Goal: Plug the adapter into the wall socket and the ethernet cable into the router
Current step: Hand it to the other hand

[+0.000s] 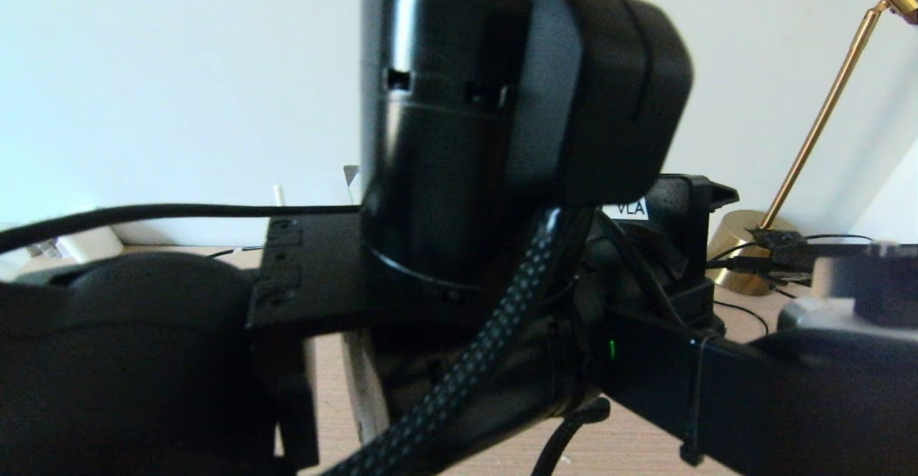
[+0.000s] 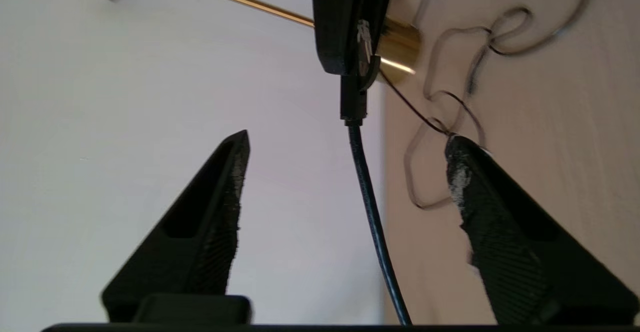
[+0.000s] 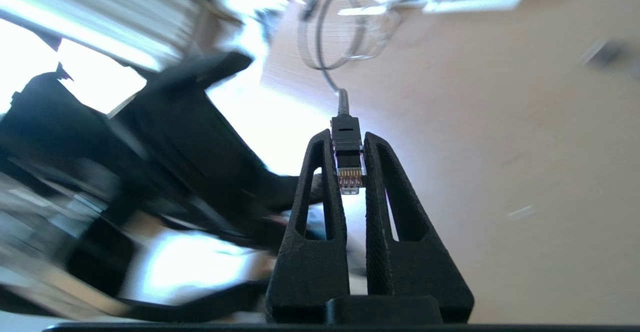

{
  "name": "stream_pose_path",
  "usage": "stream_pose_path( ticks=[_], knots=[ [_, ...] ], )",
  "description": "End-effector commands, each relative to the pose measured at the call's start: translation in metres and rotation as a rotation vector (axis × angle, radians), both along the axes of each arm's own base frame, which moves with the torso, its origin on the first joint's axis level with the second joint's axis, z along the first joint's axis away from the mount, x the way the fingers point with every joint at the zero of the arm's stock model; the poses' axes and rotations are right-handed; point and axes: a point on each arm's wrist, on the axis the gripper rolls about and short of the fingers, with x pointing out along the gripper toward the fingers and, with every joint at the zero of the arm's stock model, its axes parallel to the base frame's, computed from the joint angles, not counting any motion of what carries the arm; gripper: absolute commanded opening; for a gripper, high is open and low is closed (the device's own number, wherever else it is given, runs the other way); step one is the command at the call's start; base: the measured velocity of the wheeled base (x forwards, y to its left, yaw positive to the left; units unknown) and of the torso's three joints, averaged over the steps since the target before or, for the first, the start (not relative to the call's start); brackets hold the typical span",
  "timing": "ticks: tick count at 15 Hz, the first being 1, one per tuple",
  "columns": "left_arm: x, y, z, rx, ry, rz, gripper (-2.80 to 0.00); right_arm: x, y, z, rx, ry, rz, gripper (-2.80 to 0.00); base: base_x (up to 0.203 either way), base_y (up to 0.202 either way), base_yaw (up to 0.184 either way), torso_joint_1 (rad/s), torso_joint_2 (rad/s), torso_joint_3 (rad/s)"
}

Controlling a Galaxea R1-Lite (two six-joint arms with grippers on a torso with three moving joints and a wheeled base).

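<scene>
Looks maybe halfway: right pincer [image 3: 348,144] is clamped on the ethernet cable [image 3: 347,142] plug, left pincer [image 2: 345,144] gapes around its cord just below, router off at the edge of view, so plugging's still to do.

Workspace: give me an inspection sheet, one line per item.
Surface: pale wooden tabletop.
Job's things: ethernet cable, its plug clamped in the right end effector; router, partly in view; adapter and wall socket not made out.
Clutter: brass lamp at the table's right.
Grippers: right end effector shut on the plug; left end effector open, the cable running between its fingers, untouched.
Cables: thin dark cords looped on the table.
Surroundings: plain white wall; the robot's arms block most of the head view.
</scene>
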Motion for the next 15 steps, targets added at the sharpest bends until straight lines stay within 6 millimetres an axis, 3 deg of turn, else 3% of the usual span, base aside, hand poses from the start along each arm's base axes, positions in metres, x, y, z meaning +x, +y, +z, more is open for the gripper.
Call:
stream_pose_path(
  ticks=[1, 7, 15],
  knots=[
    [-0.004, 0.010, 0.003, -0.059, -0.052, -0.004, 0.00, -0.004, -0.001, 0.003, 0.095, 0.112, -0.010, -2.80, 0.000, 0.000, 0.000, 0.000, 0.00, 0.000],
    [-0.008, 0.011, -0.010, -0.143, -0.169, -0.102, 0.00, 0.009, 0.006, 0.022, 0.305, 0.445, 0.159, -2.80, 0.000, 0.000, 0.000, 0.000, 0.00, 0.000],
    [-0.012, 0.020, -0.012, -0.213, -0.282, -0.228, 0.00, 0.009, 0.007, 0.024, 0.317, 0.510, 0.244, -2.80, 0.000, 0.000, 0.000, 0.000, 0.00, 0.000]
  ],
)
